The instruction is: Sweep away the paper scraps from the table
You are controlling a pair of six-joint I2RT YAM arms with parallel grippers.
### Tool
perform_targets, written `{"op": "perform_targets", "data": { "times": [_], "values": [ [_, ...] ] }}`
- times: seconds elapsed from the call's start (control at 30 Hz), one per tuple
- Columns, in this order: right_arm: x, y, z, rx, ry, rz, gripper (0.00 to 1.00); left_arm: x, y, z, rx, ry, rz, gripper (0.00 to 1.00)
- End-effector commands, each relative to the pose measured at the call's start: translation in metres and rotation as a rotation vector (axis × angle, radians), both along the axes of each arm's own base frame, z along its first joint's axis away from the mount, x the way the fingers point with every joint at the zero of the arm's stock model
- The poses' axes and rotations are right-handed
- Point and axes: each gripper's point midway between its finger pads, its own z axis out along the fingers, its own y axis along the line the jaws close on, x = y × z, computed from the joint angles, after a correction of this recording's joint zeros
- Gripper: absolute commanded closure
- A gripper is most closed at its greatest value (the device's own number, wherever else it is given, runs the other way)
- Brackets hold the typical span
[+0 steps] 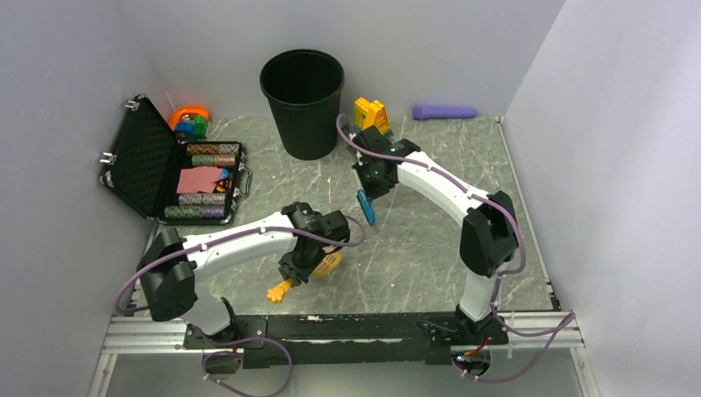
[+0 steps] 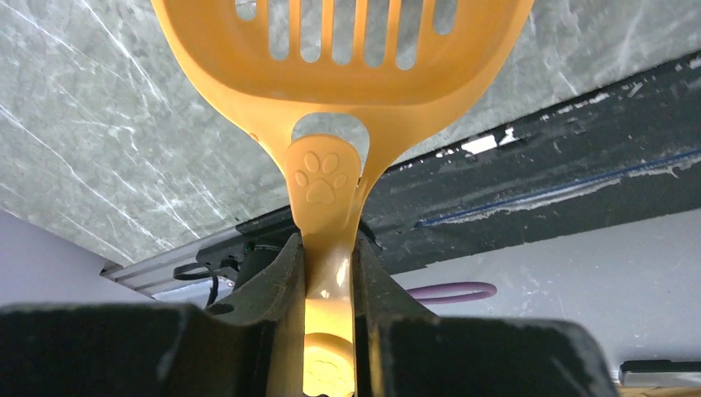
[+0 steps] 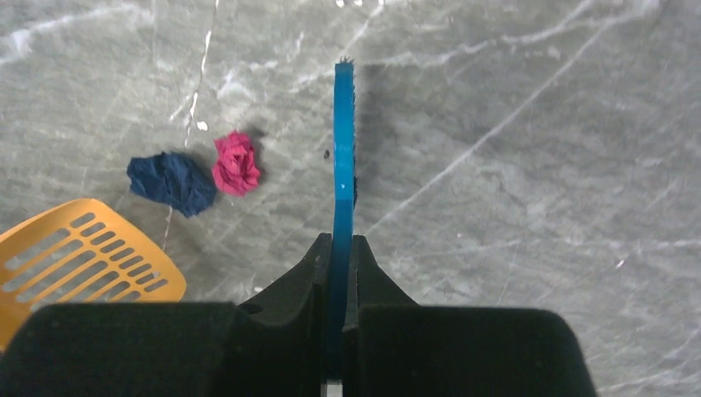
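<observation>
Two paper scraps lie side by side on the table (image 3: 537,165): a dark blue wad (image 3: 172,183) and a magenta wad (image 3: 236,163). They show only in the right wrist view, left of the blue hand brush (image 3: 343,149). My right gripper (image 3: 341,244) is shut on that brush, which hangs edge-on over the table's middle (image 1: 365,207). My left gripper (image 2: 329,248) is shut on the handle of an orange slotted scoop (image 2: 347,74). The scoop is held near the table's front edge (image 1: 326,265), and its blade (image 3: 74,265) is just short of the two wads.
A black bin (image 1: 302,103) stands at the back centre. An open black case (image 1: 157,165) with chips lies at the left. Yellow toy bricks (image 1: 371,113) and a purple object (image 1: 444,111) sit along the back wall, and small toys (image 1: 190,120) lie behind the case.
</observation>
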Motion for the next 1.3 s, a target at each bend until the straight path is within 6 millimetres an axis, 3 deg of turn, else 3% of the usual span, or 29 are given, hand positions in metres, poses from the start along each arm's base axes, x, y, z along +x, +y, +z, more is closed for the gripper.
{"op": "perform_targets", "data": {
  "times": [0.0,0.23,0.63,0.83,0.97,1.13,1.27],
  "values": [
    [0.014,0.014,0.008,-0.013,0.0,0.09,1.0,0.012,-0.004,-0.003,-0.005,0.033,-0.048,1.0],
    [0.016,0.033,0.007,0.01,0.023,0.147,1.0,0.01,0.011,-0.007,0.03,0.082,-0.029,1.0],
    [-0.02,0.073,-0.018,0.051,0.159,0.298,1.0,0.033,0.011,-0.03,0.062,0.101,-0.016,1.0],
    [-0.035,0.093,-0.007,0.174,0.198,0.363,1.0,0.045,0.007,-0.037,0.079,0.091,-0.028,1.0],
    [-0.053,0.11,0.016,0.332,0.23,0.435,1.0,0.049,0.008,-0.036,0.087,0.071,-0.028,1.0],
    [-0.06,0.106,0.035,0.454,0.246,0.431,1.0,0.053,0.009,-0.036,0.082,0.041,-0.024,1.0],
    [-0.052,0.087,0.03,0.422,0.241,0.353,1.0,0.056,0.01,-0.036,0.074,-0.004,-0.009,1.0]
  ]
}}
